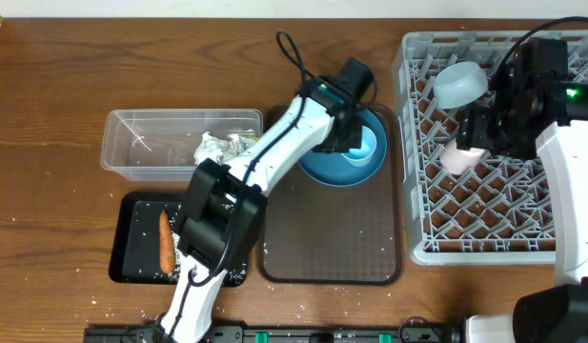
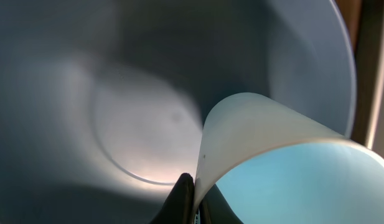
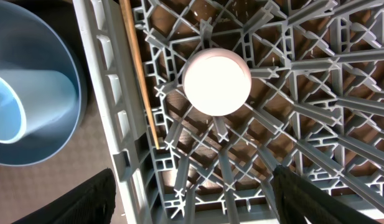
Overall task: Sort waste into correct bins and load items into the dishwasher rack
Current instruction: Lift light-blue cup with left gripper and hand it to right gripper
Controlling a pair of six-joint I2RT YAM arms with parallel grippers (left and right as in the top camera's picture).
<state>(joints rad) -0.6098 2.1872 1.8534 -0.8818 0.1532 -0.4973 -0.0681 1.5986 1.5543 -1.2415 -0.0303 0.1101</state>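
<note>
The left end effector (image 2: 193, 202) pinches the small light-blue plastic cup (image 2: 291, 180) by its rim. The right end effector (image 3: 193, 174) hangs open over the small pink cup (image 3: 216, 82), at 9 o'clock in the grey plastic lattice rack (image 3: 120, 118).

Overhead straight down — both wrists close, sharing blue plate (image 1: 336, 174)

Your open ground: the near half of the brown serving tray (image 1: 332, 238) and the dishwasher rack (image 1: 465, 229) in its near cells. The left arm (image 1: 274, 152) slants from near-left to the blue plate (image 1: 317, 170), left gripper (image 2: 193, 202) pinching the light-blue cup (image 1: 367, 148) — a bar between black tray (image 1: 115, 238) and serving tray. Far-left in the rack, the bowl (image 1: 460, 84) and pink cup (image 3: 216, 73) fill cells, the right gripper (image 3: 192, 199) spread wide over the cup.
</note>
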